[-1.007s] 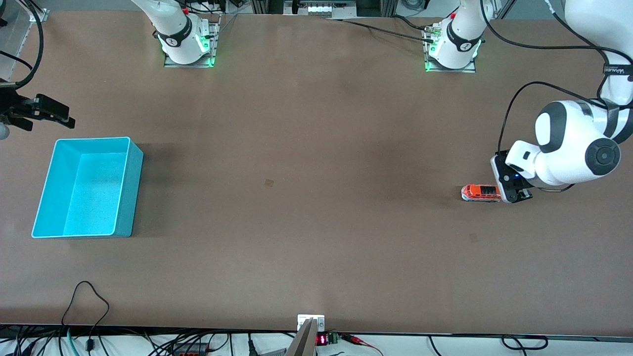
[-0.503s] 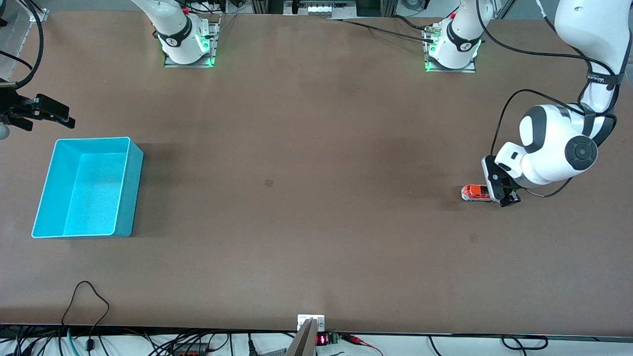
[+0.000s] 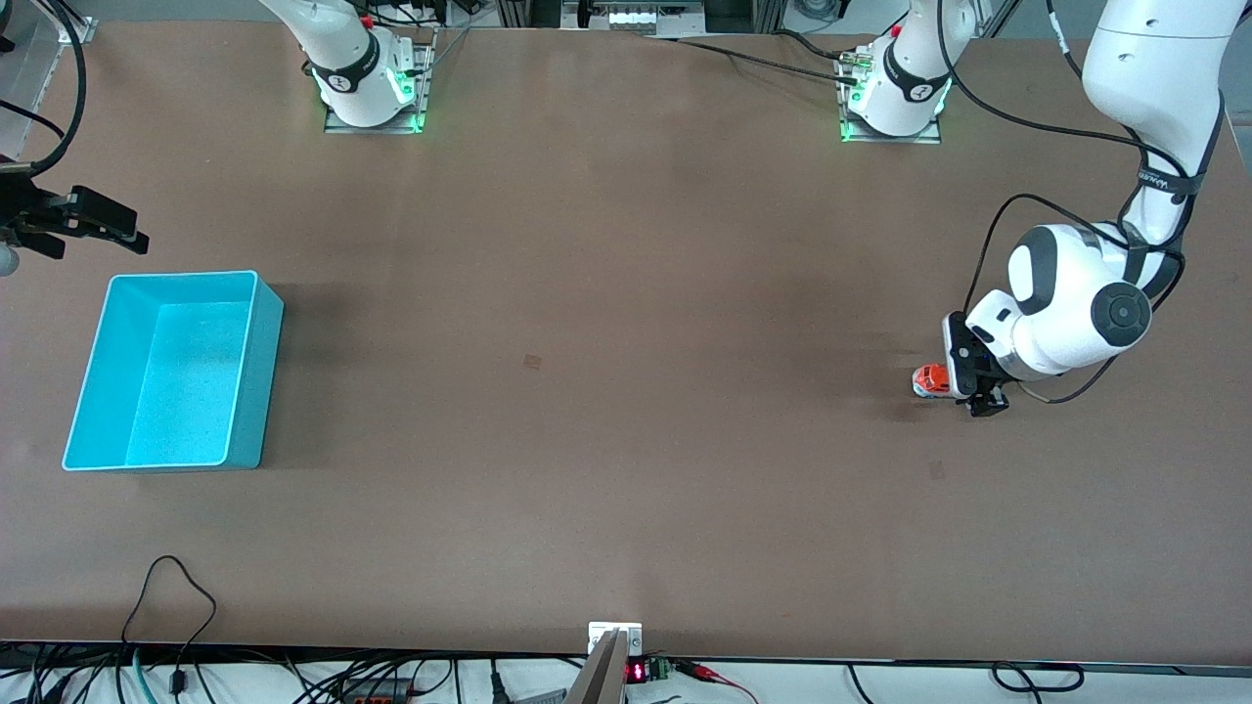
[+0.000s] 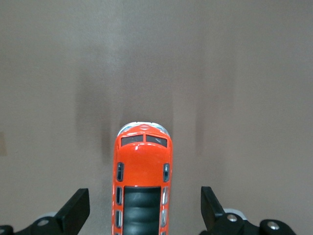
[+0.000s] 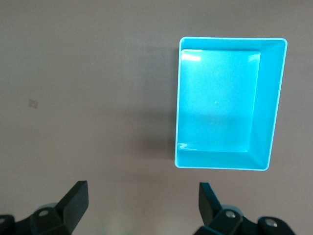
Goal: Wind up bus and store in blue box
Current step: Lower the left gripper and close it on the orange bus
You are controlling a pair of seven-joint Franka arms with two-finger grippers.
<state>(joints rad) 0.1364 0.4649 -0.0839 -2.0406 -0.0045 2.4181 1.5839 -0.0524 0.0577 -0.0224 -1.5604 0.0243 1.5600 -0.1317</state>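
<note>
Left gripper (image 3: 970,389) slides over bus (image 3: 930,380), frame's right, wide open, empty; centre jaws first. Right gripper (image 5: 142,205) waits open.

Blue box (image 5: 227,105) on brown table (image 5: 88,98), right gripper (image 5: 142,208) above, fingers (image 5: 76,198) spread wide

I am working in a robot lab, not a home. I can see a big plain brown table (image 3: 587,391) with two white robot arms bolted to metal plates with green lights at about 11 o'clock (image 3: 372,93) and 1 o'clock (image 3: 892,103). Lots of black cables (image 3: 166,626) hang along the edge at 6 o'clock, next to a small box with red number lights (image 3: 637,672), and more wires and metal frames (image 3: 626,15) sit at 12 o'clock.
</note>
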